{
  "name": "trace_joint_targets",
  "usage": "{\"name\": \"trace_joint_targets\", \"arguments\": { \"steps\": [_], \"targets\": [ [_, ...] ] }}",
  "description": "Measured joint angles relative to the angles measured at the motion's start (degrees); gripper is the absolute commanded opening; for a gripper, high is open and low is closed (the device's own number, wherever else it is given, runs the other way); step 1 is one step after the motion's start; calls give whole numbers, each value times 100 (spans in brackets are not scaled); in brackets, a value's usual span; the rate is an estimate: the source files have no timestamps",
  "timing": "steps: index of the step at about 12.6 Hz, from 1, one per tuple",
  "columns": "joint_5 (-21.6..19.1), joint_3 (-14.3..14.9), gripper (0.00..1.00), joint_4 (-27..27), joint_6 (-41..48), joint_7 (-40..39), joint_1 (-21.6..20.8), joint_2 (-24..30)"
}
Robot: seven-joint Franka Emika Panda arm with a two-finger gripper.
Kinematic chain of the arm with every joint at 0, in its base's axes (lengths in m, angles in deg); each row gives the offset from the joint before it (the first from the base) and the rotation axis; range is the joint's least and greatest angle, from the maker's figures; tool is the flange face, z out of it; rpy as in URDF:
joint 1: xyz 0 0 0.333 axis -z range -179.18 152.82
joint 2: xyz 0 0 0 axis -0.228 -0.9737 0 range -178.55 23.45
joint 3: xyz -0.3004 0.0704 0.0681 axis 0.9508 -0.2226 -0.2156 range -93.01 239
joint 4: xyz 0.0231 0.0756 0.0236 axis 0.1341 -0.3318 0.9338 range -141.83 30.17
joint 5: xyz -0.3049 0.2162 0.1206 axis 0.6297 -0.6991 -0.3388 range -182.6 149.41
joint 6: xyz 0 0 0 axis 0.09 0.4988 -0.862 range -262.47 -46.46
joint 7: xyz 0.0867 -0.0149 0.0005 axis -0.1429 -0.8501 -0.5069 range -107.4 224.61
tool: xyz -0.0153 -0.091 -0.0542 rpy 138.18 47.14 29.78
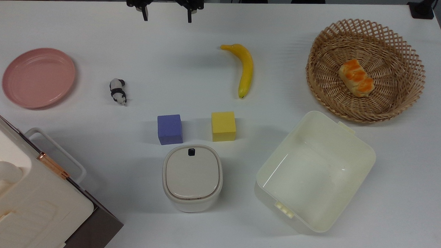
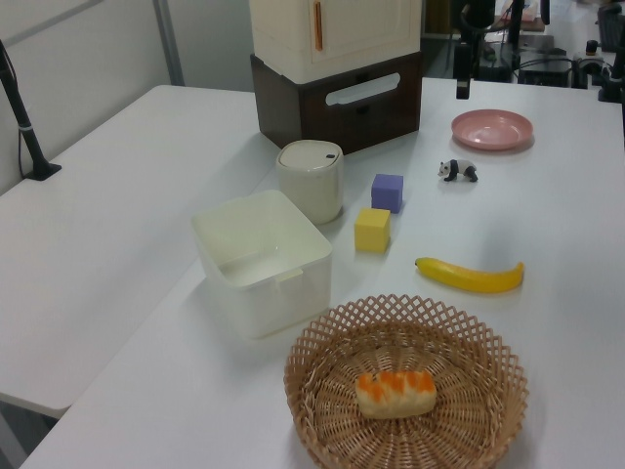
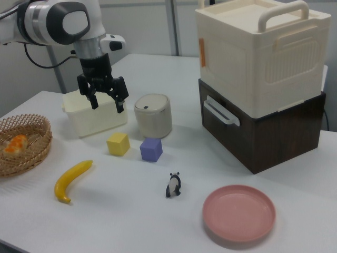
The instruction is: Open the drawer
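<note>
The drawer [image 3: 260, 132] sits shut under the cream cabinet [image 3: 263, 52], its dark brown front flush with the case and its white loop handle [image 3: 220, 112] untouched; in the top view it occupies the lower left corner of the table [image 1: 193, 64], and in the left view it stands at the far end, behind the lidded bin [image 2: 311, 179]. Nothing of the task looks done yet: the drawer has to be reached, the handle taken and the box pulled out. The gripper [image 3: 106, 100] hangs in the air well apart from the handle, with its two fingers spread and nothing between them; in the top view it shows at the top edge [image 1: 166, 16], across the table from the drawer. Judging by this, the whole approach is still ahead. Between the gripper and the drawer lie a small panda figure [image 1: 117, 91] and a pink plate [image 1: 38, 77], the plate nearer the handle. Further out are a purple block [image 1: 169, 129] and a yellow block [image 1: 223, 126] side by side, just beside the lidded bin, then an open cream tub [image 1: 314, 171], a banana [image 1: 242, 69], and a wicker basket [image 1: 364, 107] holding a piece of bread [image 1: 356, 77]. No brand, label or writing can be read on any of these things; the cabinet bears only a copper clasp [image 1: 52, 164].
</note>
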Motion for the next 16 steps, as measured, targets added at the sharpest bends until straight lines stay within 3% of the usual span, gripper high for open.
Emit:
{"name": "trace_joint_targets", "arguments": {
  "steps": [9,12,16],
  "targets": [
    [-9,-26,100,3,9,73,-22,0],
    [-9,-29,100,3,69,-881,-38,0],
    [-9,-37,100,-1,70,-2804,-61,-3]
  ]
}}
